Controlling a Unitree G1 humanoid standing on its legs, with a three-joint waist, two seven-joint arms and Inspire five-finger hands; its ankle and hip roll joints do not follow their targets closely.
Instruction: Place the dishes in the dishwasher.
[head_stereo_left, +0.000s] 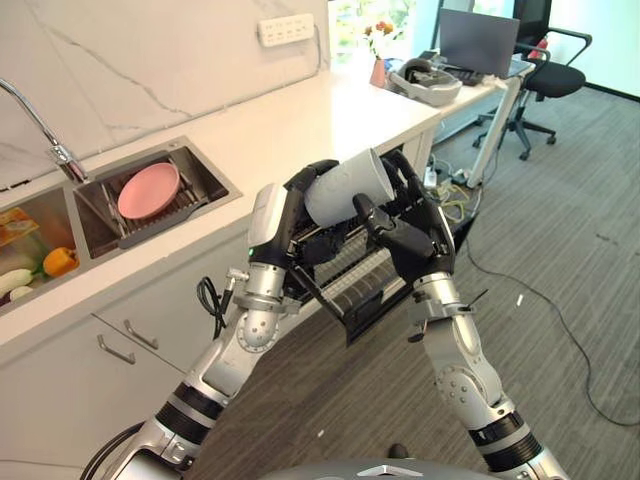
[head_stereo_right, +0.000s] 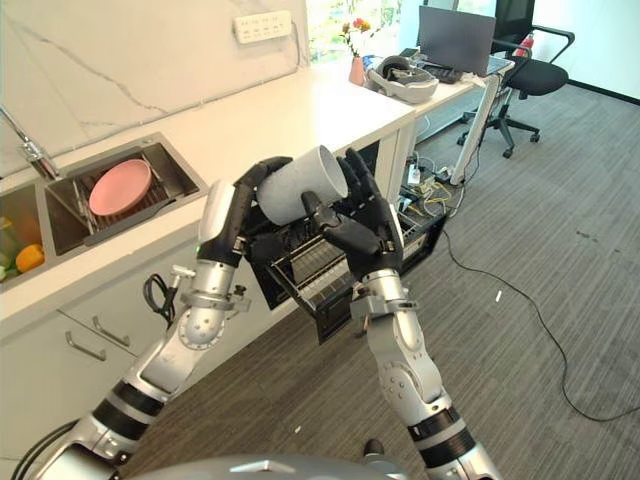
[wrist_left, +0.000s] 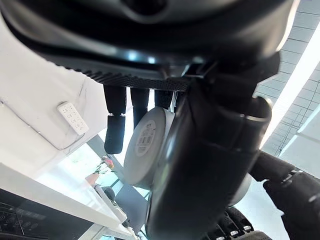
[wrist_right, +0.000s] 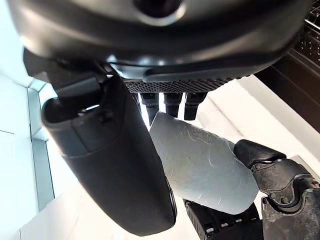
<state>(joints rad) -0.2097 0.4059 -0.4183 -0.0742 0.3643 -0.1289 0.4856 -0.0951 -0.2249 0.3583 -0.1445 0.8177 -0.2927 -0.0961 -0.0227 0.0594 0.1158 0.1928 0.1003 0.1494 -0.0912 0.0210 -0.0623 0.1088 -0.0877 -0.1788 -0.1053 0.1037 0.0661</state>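
A pale grey cup is held on its side in the air above the pulled-out dishwasher rack. My left hand is shut on the cup's base end, with its fingers curled over the top. From the other side my right hand, still open, has the cup's open end between thumb and fingers. The left wrist view shows the cup's labelled bottom behind the thumb. The right wrist view shows the cup's side past that hand's thumb. A pink plate lies on a rack in the sink.
The white counter runs along the left, with a tap over the sink and vegetables in the near basin. A desk with a laptop, an office chair and floor cables stand to the right.
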